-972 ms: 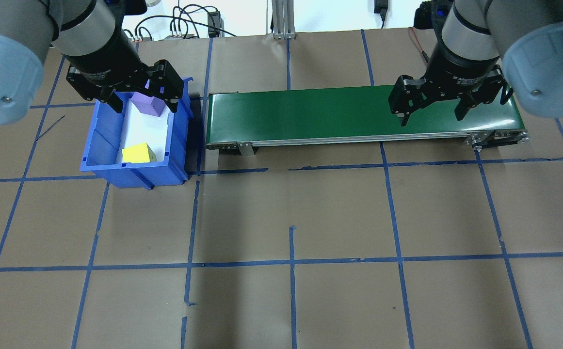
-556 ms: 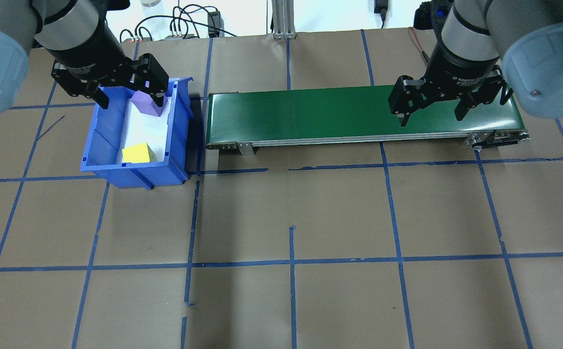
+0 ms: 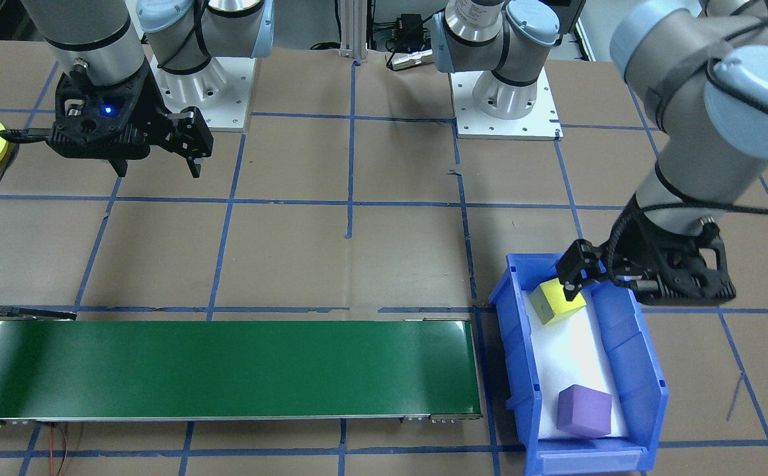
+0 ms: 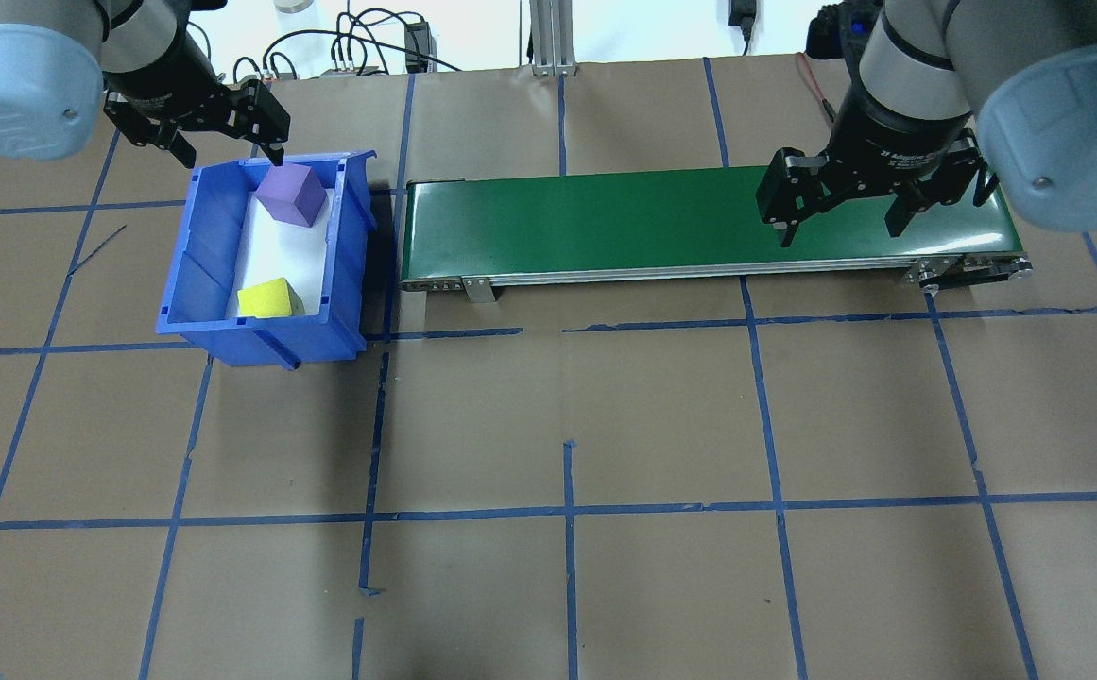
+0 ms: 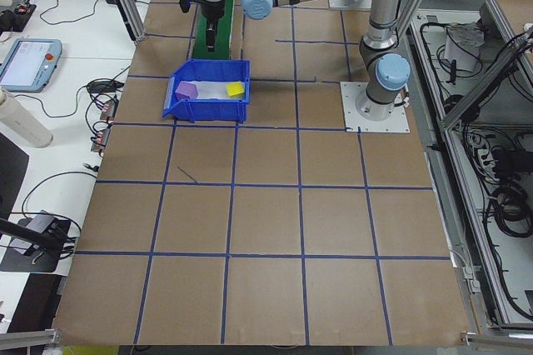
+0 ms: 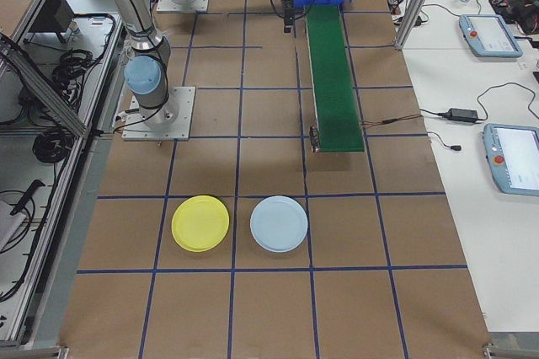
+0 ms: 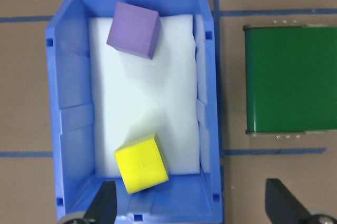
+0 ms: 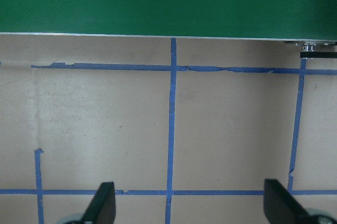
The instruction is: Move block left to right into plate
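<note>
Both blocks lie in the blue bin [image 4: 197, 283]: the purple block [image 4: 291, 195] at its far end from the robot, the yellow block [image 4: 268, 299] at its near end. Neither is gripped, so no transfer has begun. The left tool [image 4: 197, 127] hangs above the middle of the bin with fingers spread and empty; its wrist view shows both blocks free on white padding. The right tool [image 4: 841, 198] hovers open and empty over the bare table on the robot's side of the green conveyor belt [image 4: 661, 222]. The yellow plate [image 6: 200, 222] sits on the table [image 4: 567, 425] well to the robot's right, beside a pale blue plate [image 6: 279, 223]. Remaining, by judgement: grasp, carriage rightward, placement. The bin's walls stand close around each block, limiting finger room; the belt and surrounding table offer open passage.
</note>
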Tool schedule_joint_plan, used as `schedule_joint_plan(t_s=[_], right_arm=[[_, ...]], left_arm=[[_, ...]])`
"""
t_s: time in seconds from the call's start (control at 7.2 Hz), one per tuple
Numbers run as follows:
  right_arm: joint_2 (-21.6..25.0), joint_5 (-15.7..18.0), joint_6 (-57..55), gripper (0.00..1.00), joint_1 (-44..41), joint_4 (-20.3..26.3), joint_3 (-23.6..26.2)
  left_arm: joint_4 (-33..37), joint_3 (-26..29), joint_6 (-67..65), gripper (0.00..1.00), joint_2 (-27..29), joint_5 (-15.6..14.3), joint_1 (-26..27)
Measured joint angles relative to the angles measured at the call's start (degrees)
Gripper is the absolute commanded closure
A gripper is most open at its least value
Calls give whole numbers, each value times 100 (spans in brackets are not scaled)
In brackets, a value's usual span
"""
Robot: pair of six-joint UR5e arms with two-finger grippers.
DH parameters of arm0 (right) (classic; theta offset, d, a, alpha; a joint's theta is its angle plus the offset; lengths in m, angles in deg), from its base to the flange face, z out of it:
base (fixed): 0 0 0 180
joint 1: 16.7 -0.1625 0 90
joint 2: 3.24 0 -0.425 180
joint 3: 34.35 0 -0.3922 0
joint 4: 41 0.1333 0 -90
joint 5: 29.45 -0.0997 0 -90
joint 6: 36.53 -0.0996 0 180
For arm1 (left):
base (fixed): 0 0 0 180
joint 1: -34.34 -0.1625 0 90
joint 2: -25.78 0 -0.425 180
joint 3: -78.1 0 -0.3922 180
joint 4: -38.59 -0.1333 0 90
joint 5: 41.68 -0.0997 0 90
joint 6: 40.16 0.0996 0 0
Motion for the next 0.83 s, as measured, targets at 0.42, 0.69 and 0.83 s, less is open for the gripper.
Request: schedule_joint_plan(t_s=[0.42, 0.69, 0.83], right_arm=[[-6, 144, -1, 0, 6, -2, 59], [-5, 217, -29, 0, 8, 0, 92], [-3, 234, -33, 0, 9, 0, 96]], left_arm=[[-262, 951, 526, 0, 1297, 26, -118], [-383, 1145, 1303, 0, 1743, 22, -133], [-477, 1168, 1658, 0, 1898, 21, -136]])
